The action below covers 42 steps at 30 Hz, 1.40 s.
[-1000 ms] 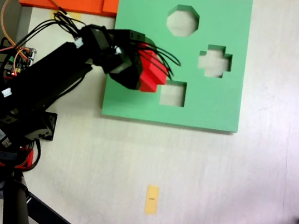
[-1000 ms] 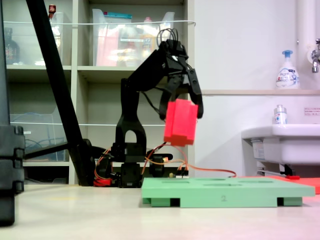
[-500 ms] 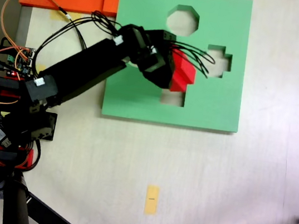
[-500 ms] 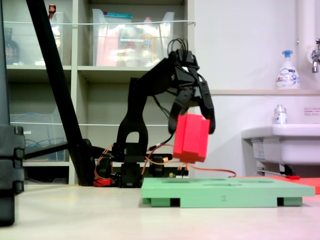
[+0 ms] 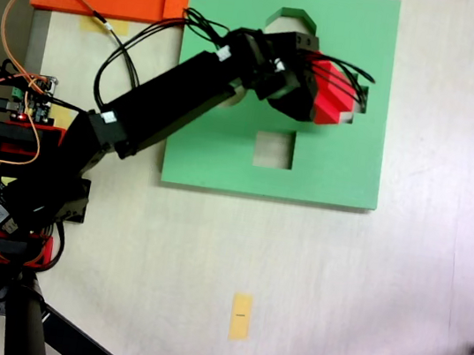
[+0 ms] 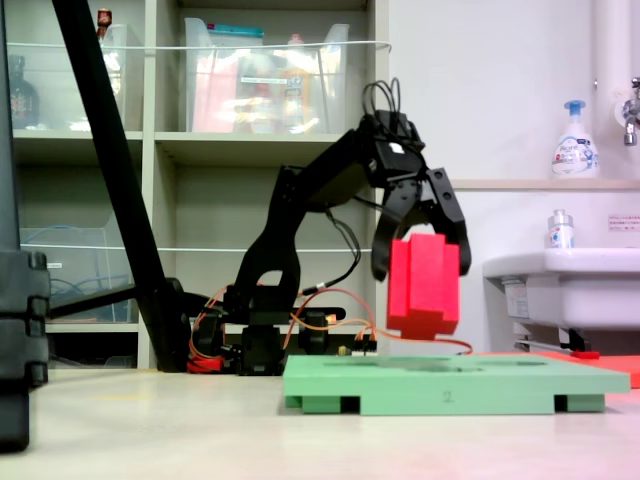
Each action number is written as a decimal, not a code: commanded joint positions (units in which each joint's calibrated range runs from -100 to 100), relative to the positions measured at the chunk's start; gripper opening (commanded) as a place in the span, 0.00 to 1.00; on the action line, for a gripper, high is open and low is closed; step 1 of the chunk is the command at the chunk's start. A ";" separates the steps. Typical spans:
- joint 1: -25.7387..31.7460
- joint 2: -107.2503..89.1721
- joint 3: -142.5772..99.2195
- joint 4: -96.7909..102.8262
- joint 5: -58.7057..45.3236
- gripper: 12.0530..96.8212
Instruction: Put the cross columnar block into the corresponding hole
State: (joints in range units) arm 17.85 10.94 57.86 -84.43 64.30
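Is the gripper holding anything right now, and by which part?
Yes. The gripper holds the red cross block by its upper part, a jaw on each side, clear above the green board.

Shelving unit (image 6: 200, 150), white wall (image 6: 480, 90) and sink (image 6: 565, 280) behind.

the arm (image 5: 153, 111) is matte black throughout, built of blocky box-shaped segments, with small white labels on its upper links. black wires loop out over the wrist near the gripper (image 6: 420, 245), whose two black fingers (image 6: 385, 240) are curved. at the left of the frame, the base (image 5: 25, 190) carries red parts, exposed circuit boards and thin orange cables (image 5: 17, 6) arcing upward.
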 commanded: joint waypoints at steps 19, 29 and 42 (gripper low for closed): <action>0.44 4.00 5.35 10.43 2.05 0.33; 0.73 7.07 5.35 10.63 2.69 0.33; 0.73 9.87 5.35 10.53 2.83 0.33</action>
State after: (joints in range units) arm 18.14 20.93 59.14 -77.58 66.59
